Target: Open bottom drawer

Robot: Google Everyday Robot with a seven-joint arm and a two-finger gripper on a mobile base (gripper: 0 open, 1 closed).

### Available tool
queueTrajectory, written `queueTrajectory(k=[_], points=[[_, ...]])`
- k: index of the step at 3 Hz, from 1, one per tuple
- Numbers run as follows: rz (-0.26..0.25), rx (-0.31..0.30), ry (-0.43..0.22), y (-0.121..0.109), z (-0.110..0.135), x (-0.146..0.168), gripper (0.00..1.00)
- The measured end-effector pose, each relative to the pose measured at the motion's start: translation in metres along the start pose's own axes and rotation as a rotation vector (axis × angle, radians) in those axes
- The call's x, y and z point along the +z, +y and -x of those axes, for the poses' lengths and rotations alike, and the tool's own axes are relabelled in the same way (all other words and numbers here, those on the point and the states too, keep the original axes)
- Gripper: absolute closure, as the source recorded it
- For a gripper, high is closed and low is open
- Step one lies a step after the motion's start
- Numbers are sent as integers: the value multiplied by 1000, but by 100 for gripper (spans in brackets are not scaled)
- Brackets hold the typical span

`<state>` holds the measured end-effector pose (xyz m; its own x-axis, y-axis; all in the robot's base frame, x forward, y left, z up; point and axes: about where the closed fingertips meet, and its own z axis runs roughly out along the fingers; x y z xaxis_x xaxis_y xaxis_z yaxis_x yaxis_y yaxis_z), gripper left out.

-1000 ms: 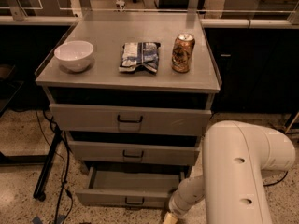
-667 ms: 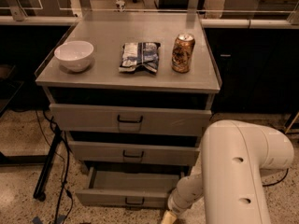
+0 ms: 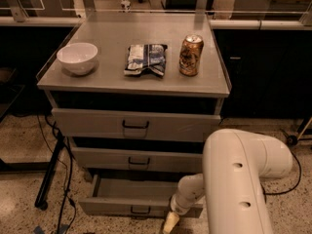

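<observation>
Camera view showed the gripper [image 3: 170, 222] at the part-open bottom drawer [image 3: 112, 207], by its front right corner, seemingly for pulling; it was not gripping the handle, but whether it was open or closed could not be told.

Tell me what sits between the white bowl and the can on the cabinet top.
A snack bag lies flat between bowl and can, in the camera view. The pincer is low, by the pulled-out bottom drawer.

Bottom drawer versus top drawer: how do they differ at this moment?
The bottom drawer is pulled out, its inside showing; the top drawer looks shut. The bottom drawer's front looks shallower and narrower than the top drawer's. The gripper is low at the right end of the bottom drawer's front, well below the top drawer. Both are grey.
</observation>
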<state>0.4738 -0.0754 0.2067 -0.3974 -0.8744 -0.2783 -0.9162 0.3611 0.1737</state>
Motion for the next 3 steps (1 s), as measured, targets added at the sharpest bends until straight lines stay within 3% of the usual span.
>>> queueTrajectory(k=[1,3], points=[[19,-4,23,-14,4,14,0],[80,61,68,-22,-22,50,0]])
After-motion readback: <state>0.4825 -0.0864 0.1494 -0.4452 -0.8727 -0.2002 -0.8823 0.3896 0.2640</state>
